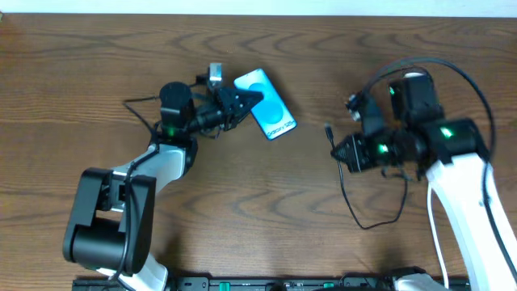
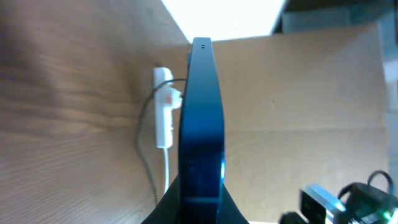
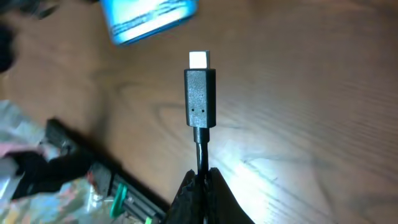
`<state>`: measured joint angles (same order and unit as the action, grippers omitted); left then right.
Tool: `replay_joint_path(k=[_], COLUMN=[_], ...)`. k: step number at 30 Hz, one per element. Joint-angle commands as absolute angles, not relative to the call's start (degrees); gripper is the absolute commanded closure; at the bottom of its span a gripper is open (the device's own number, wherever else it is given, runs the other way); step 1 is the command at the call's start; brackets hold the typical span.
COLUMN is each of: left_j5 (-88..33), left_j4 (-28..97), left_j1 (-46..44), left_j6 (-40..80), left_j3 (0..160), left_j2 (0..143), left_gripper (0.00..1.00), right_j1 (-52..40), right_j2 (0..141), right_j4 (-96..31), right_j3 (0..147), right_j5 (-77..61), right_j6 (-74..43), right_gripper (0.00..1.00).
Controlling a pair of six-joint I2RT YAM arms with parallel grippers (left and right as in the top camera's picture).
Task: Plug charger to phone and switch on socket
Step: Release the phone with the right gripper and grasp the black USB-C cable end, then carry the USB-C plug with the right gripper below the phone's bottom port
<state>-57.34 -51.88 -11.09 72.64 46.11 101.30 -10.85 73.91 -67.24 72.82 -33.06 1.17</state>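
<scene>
**While left jaws clamp the phone [image 1: 265, 103], right jaws pinch the charger [image 3: 199, 93] cable**

Where overhead shows the phone face-up (glossy cyan screen, black rim, white text band at the end nearer the right arm), the left wrist cam gets it edge-on [image 2: 202, 124]. From there it's a thin dark-blue slab with a rounded end and two tiny holes in it. Left jaws are closed on one long edge, one finger each side.

Socket [image 2: 163, 115]: narrow white plastic strip with a red switch mark, lying on the wood-grain desk [image 1: 266, 210] beside the phone's edge in that view. A white cord leaves its near end and a thin black cable curves alongside. In overhead I can't make it out for sure.

Charger plug in the right wrist cam: matte black rectangular body, two small dots, bright metal tip. Its thin round cable drops straight into the right jaws, which are narrow and gripping the cable just below the plug.

The tip points toward the phone [image 3: 149, 18], which is blurred at the top left. They're well apart, with bare desk between. Only overhead shows the cable slack [image 1: 363, 218] looping on the desk near the right arm. There's blurred clutter at the lower left of the right wrist view; can't tell what it is.
</scene>
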Motion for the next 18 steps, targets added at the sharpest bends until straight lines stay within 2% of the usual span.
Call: replay_joint_path(k=[1,10,18], left_j5=[-61.8,-69.3,-68.9], left_j4=[-53.6,-63.7,-63.9], left_j1=[-11.8,-11.8,-12.0], left_j6=[74.9,84.4,80.0], left_j3=[48.5,48.5,48.2], left_j2=[101.2,101.2,101.2], left_gripper=[0.93,0.93,0.92], right_j1=[-13.3,-20.3,-27.4], right_j2=[68.2,66.4,67.3], right_j4=[-67.4,-47.8,-42.2], right_j3=[69.3,53.6,53.5], right_j5=[-42.8,-32.4,-24.8], right_j6=[8.1,1.3,-1.7], right_gripper=[0.99,0.99,0.99])
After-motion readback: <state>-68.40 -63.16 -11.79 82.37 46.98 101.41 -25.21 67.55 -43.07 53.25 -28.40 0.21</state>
